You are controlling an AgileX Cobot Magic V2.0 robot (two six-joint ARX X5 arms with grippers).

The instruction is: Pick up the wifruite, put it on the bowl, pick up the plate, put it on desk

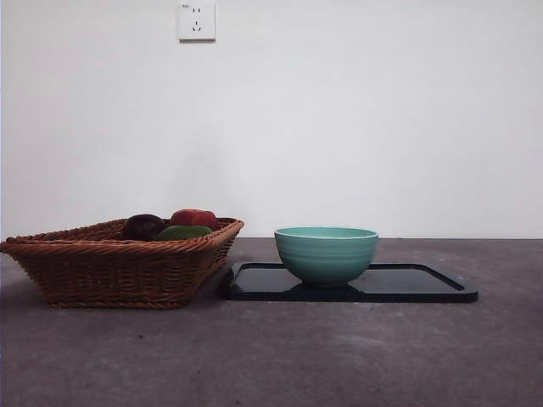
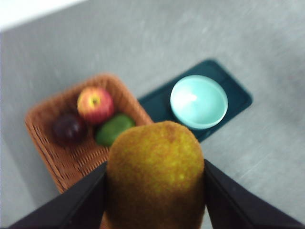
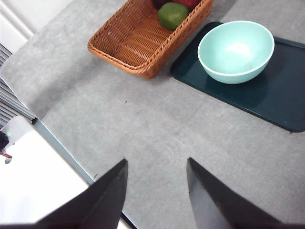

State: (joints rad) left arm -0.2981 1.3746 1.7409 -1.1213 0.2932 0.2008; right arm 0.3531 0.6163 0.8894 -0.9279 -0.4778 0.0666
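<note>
Kiwifruit sits clamped between the jaws of the left gripper, brown and fuzzy, held high above the desk; neither arm shows in the front view. Below it in the left wrist view lie the wicker basket, holding a red apple, a dark plum and a green fruit, and just beside the basket the teal bowl, empty, standing on the black tray. Right gripper waits over bare desk, jaws parted, nothing between them. Step in hand, as I judge it: carry the fruit across to the bowl. Best done by centring over the bowl's mouth before descending, lowering well inside the rim, then opening, so the fruit settles rather than bounces out. Bowl may slide on the glossy tray if knocked.
</note>
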